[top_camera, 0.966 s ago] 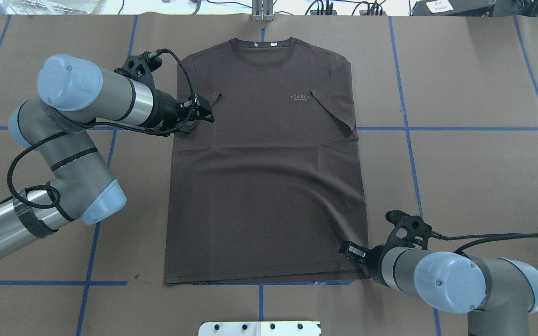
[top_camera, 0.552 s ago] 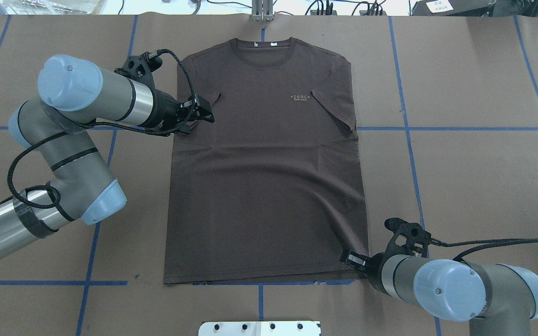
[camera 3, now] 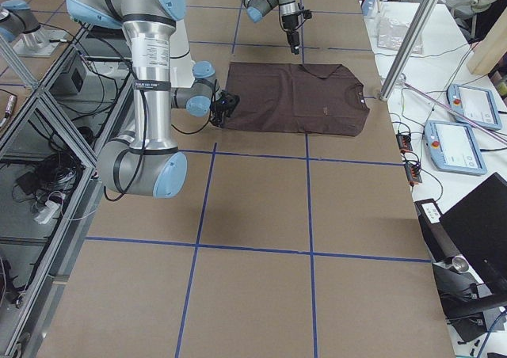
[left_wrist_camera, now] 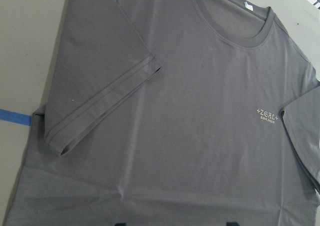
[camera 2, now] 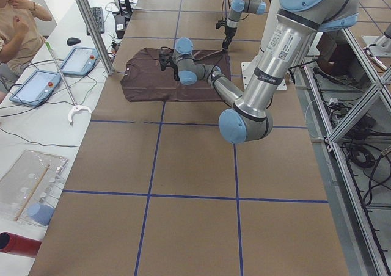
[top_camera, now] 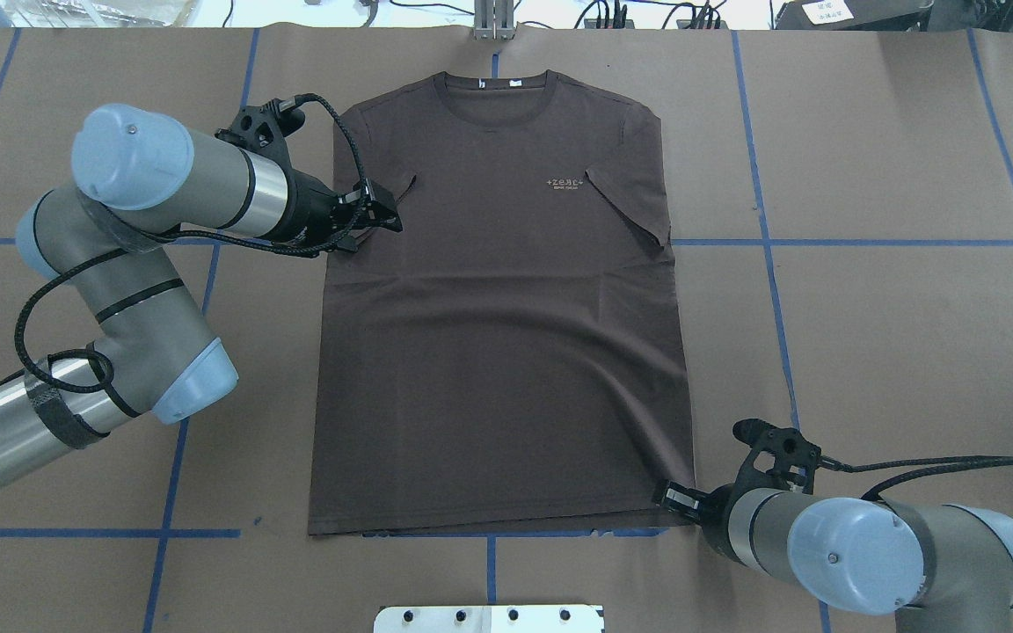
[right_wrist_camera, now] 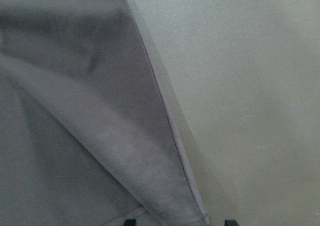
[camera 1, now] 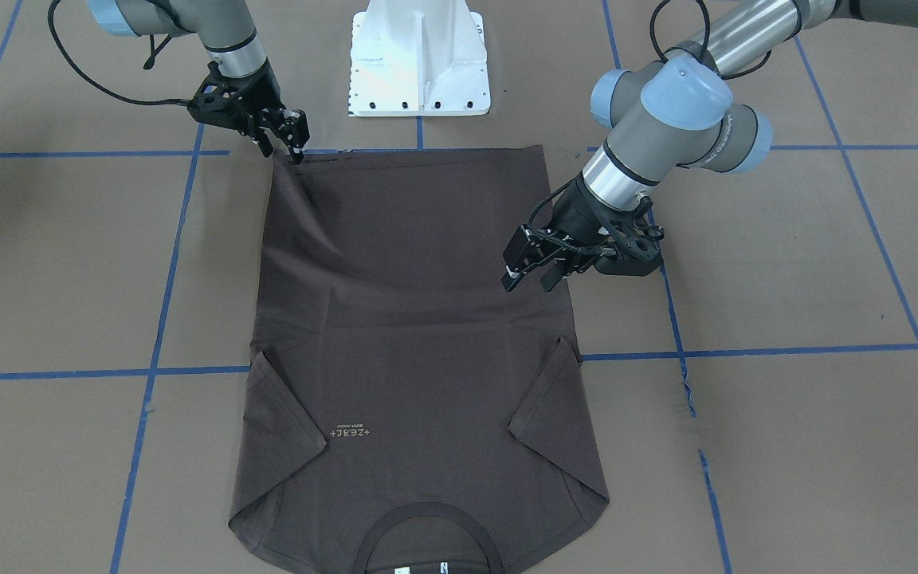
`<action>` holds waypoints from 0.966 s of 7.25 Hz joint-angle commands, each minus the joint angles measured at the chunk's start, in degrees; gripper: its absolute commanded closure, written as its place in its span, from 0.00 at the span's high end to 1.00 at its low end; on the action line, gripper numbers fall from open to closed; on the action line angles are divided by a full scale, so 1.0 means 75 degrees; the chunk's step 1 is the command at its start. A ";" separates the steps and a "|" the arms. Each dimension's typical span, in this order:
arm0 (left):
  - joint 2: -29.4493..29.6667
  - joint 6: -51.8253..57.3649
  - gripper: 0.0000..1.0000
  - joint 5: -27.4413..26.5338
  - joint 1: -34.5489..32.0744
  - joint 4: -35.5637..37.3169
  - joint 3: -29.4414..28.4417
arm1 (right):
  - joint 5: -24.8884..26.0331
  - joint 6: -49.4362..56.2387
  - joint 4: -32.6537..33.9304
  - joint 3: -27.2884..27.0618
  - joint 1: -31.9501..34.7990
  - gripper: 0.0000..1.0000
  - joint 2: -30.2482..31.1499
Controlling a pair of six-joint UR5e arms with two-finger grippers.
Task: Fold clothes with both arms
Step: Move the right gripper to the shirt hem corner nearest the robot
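Lying flat and face-up mid-table, the dark brown T-shirt (top_camera: 498,352) has its long axis running straight out from the robot. Its hem (top_camera: 489,523) is at the robot's side and its collar (top_camera: 496,88) at the far side, w/ both sleeves tucked in over the chest.

Key relation: the shirt's right hem corner (top_camera: 652,517) sits directly under the right pincer (top_camera: 666,498). The rest of the cloth stretches away from it toward the collar and across toward the left arm. The wrist view shows its jaws apart, w/ the fabric's side edge running up btwn them as a raised ridge. Nothing looks clamped yet, though the tips are nearly out of shot. Creases fan toward that corner.

The left pincer (camera 1: 528,281) hovers over the opposite side edge, just hem-ward of the folded left sleeve (left_wrist_camera: 100,101), jaws spread, holding nothing. It's well apart from the left hem corner, so the right arm is by far the nearer to any hem grab.

Judgement: the next step is closing on that corner, then carrying it along the long axis toward the collar, prob. w/ the left arm taking its own edge.

Surface: a flat, brown paper-covered table (top_camera: 867,352) w/ blue tape lines (top_camera: 823,242); thin fabric should slide easily on it. Room: plenty of table shows either side of the shirt. The white base block (camera 1: 419,60) stands just behind the hem. A person (camera 2: 15,13) sits off the table's left end.
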State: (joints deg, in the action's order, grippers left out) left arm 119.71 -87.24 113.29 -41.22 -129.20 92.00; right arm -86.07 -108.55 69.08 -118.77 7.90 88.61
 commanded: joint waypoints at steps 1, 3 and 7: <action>0.0000 -0.0005 0.73 0.0000 0.0000 -0.0012 -0.0009 | 0.0004 -0.0011 0.0000 -0.0031 -0.0022 0.33 0.0022; 0.0011 0.0007 0.73 -0.0011 0.0000 -0.0012 -0.0009 | 0.0016 0.0000 0.0000 -0.0031 -0.0046 0.00 0.0022; -0.0256 -0.0086 0.73 -0.0069 0.0163 0.0082 0.0118 | 0.0062 0.0059 0.0000 -0.0371 -0.0045 0.00 0.0372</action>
State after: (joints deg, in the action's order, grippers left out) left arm 119.25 -87.56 113.17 -40.85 -128.91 92.16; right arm -85.63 -108.27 69.08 -120.93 7.59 90.32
